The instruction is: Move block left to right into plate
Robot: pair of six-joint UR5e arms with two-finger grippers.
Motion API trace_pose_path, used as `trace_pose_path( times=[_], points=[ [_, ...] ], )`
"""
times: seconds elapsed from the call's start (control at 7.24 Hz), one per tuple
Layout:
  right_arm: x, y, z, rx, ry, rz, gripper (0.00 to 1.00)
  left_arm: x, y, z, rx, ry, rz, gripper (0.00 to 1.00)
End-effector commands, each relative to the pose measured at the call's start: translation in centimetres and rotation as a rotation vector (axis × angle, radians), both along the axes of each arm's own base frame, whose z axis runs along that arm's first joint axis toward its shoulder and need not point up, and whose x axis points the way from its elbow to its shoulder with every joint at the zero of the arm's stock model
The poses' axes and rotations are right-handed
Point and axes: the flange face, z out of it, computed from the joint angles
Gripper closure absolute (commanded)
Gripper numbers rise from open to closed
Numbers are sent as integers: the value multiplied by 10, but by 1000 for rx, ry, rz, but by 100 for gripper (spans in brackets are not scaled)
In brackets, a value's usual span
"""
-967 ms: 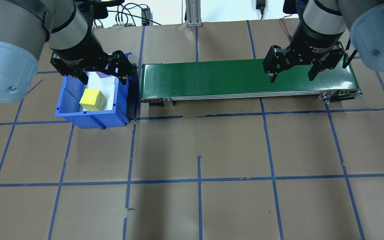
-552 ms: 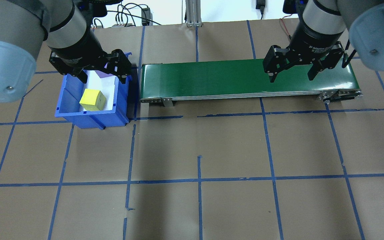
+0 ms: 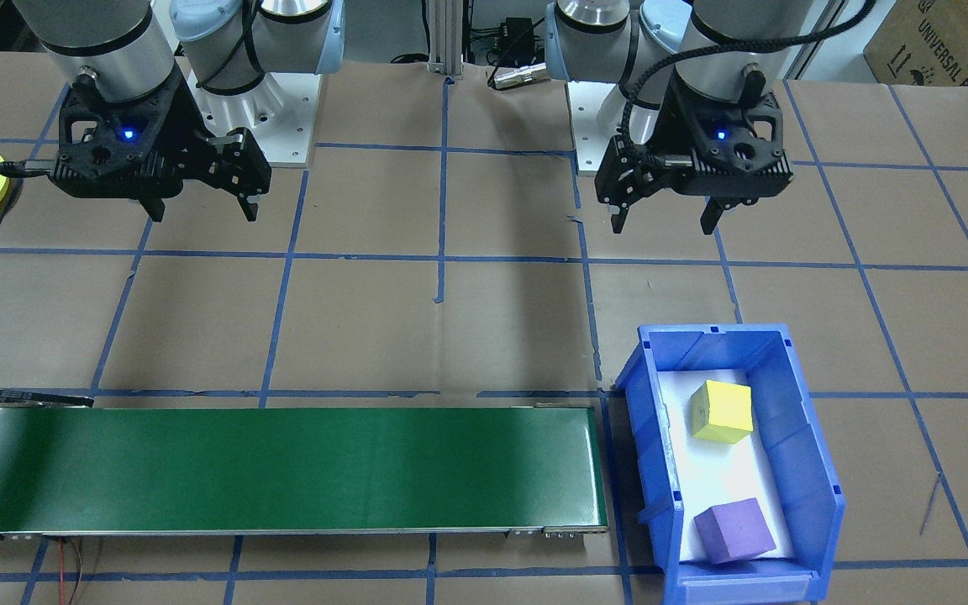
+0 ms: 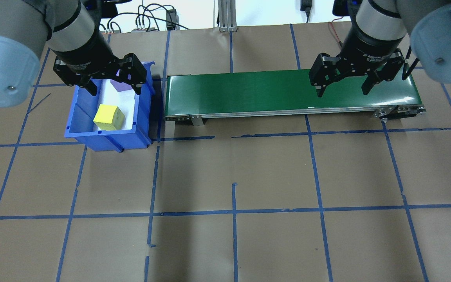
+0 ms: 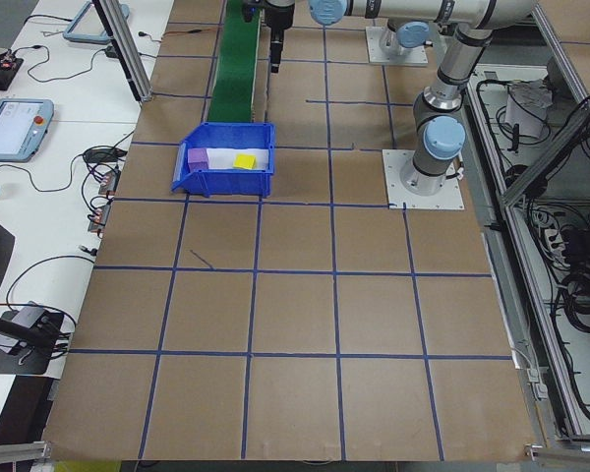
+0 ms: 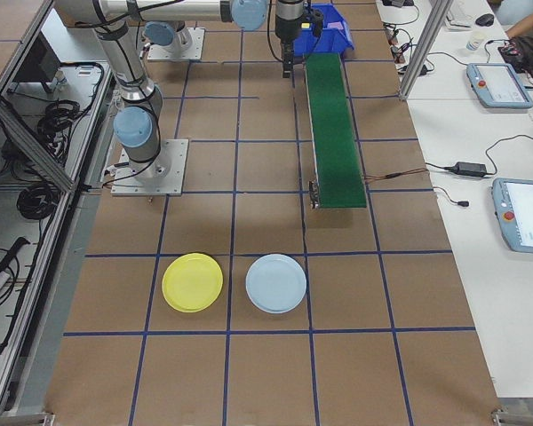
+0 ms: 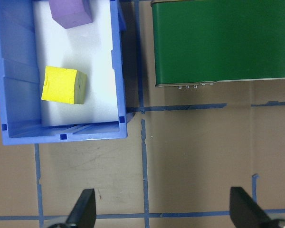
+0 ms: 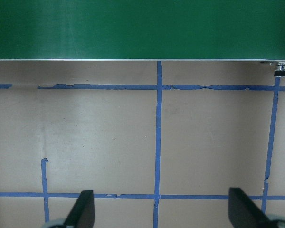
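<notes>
— Brown paper covers the whole bench [image 4: 233,168], ruled into squares with blue tape. What's sitting on it?

— At one end a blue bin [image 3: 812,470] with two blocks inside on a white liner: a yellow block [image 3: 722,411] at the end nearer the robot and a purple block [image 3: 733,530] at the far end. They lie apart from each other. Just beside the bin runs a long green conveyor belt [image 3: 282,470].

— And the plate?

— Well away, past the other end of the belt. The yellow plate [image 6: 192,282] lies flat on the paper with a pale blue plate [image 6: 276,283] just beside it. Neither has anything on it. From across the bench only an edge of the yellow one shows, close to the right arm.

— Where are the arms?

— Both hang over the bench, pointing down. The left pincer [image 4: 114,87] hovers above bare paper, on the robot's side of the bin, its fingers spread wide and gripping nothing. Its own camera looks down on both blocks, with the two fingertips [image 7: 85,209] far apart at the bottom of the view.

— The right one?

— The right pincer [image 4: 341,91] sits above bare paper, on the robot's side of the belt, also spread apart and empty.
</notes>
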Motion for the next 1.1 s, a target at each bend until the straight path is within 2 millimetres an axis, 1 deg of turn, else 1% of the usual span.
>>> trace_pose_path(
  times=[0.0, 0.14, 0.28, 0.41, 0.55, 0.69, 0.83, 0.97],
  points=[
    [-3, -1, 0, -1, 3, -5, 0, 51, -74, -46, 44, -2, 14, 0],
    [-2, -1, 0, -1, 3, -4, 0, 56, -122, -50, -17, -10, -10, 0],
    [-2, -1, 0, -1, 3, -4, 0, 62, -169, -66, -28, -8, -12, 0],
    [-1, -1, 0, -1, 1, -2, 0, 67, -212, -91, -46, -8, -11, 0],
    [-1, 0, 0, -2, 1, -2, 0, 84, -233, -109, -81, -5, 11, 0],
    [0, -1, 0, -2, -2, -2, 0, 110, -241, -132, -64, 41, 39, 0],
    [0, -2, 1, -14, -2, 0, 0, 115, -246, -157, -62, 44, 42, 0],
    [0, -3, 0, -17, -2, 0, 0, 118, -251, -187, -44, 47, 48, 0]
  ],
)
